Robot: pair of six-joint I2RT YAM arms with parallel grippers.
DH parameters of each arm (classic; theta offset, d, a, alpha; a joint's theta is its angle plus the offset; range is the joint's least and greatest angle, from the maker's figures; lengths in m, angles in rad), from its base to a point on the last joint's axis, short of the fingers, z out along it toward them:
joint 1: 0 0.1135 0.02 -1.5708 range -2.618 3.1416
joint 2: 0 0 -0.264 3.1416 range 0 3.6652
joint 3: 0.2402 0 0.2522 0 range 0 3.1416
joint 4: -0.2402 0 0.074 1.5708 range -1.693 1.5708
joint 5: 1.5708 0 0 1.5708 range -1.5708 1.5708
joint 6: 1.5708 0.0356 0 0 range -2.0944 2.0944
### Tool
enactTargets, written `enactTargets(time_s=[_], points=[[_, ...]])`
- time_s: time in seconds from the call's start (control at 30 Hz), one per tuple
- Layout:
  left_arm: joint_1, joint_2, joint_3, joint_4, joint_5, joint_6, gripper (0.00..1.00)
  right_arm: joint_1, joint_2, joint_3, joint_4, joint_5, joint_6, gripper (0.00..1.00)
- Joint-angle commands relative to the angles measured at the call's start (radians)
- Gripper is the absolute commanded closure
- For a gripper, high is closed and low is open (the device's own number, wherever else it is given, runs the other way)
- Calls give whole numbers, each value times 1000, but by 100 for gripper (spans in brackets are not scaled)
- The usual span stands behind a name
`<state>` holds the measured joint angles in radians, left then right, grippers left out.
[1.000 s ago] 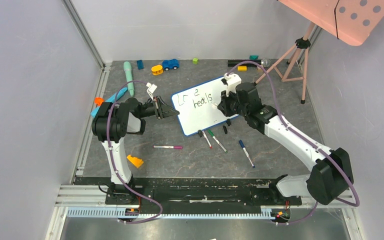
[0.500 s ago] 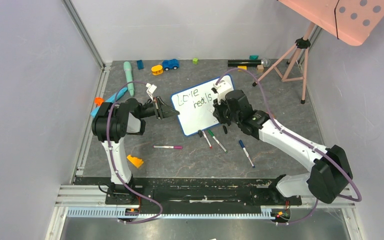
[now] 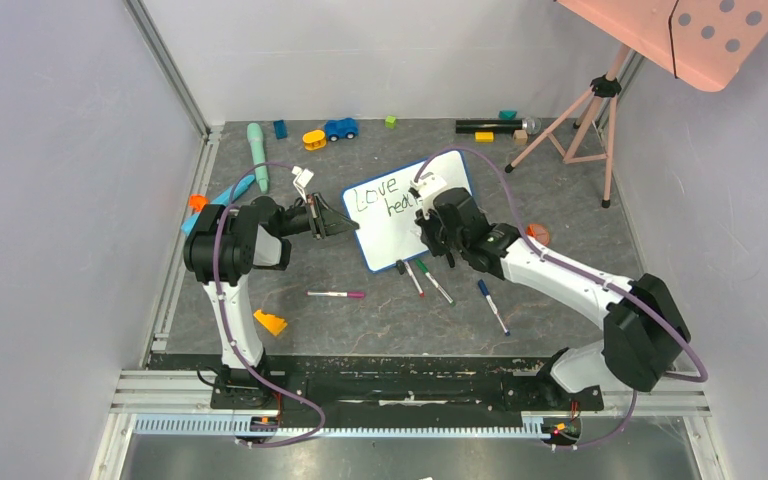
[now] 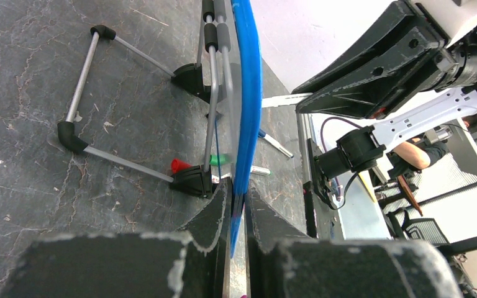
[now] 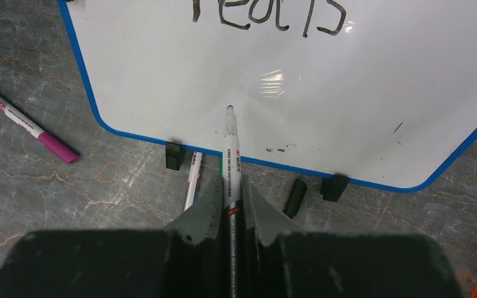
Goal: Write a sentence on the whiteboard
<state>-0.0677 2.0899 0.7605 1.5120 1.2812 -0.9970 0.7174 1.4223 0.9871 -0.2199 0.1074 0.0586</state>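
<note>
The whiteboard [image 3: 385, 235], white with a blue frame, stands tilted on the grey floor. My left gripper [image 3: 348, 226] is shut on the blue left edge [image 4: 247, 112], which runs between its jaws [image 4: 238, 208]. My right gripper [image 3: 432, 228] is over the board's lower middle, shut on a black-and-white marker [image 5: 231, 162]. The marker's tip points at bare white board [image 5: 360, 93] under the writing; whether it touches I cannot tell. Of the sentence, "Love" [image 3: 375, 192] and "heals" [image 5: 267, 15] show in dark marker; my right arm covers part of "heals" in the top view.
Loose markers lie in front of the board: pink [image 3: 337, 294], green and red [image 3: 425, 278], blue [image 3: 493, 306]. A black cap [image 5: 295, 197] lies by the board's feet. An orange wedge [image 3: 270, 322] is near left. Toys [image 3: 340, 128] and a tripod [image 3: 590, 110] stand at the back.
My right gripper has carried the marker leftward and nearer, from the board's upper right to its lower middle. The left gripper and the board have not moved.
</note>
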Motion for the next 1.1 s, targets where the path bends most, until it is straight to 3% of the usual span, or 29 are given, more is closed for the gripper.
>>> enactTargets(time_s=[0.0, 1.07], points=[[-6, -11, -10, 45, 77, 7, 98, 2, 26, 52, 28, 37, -4, 100], [-6, -9, -6, 45, 77, 6, 98, 2, 143, 159, -18, 124, 0, 100]])
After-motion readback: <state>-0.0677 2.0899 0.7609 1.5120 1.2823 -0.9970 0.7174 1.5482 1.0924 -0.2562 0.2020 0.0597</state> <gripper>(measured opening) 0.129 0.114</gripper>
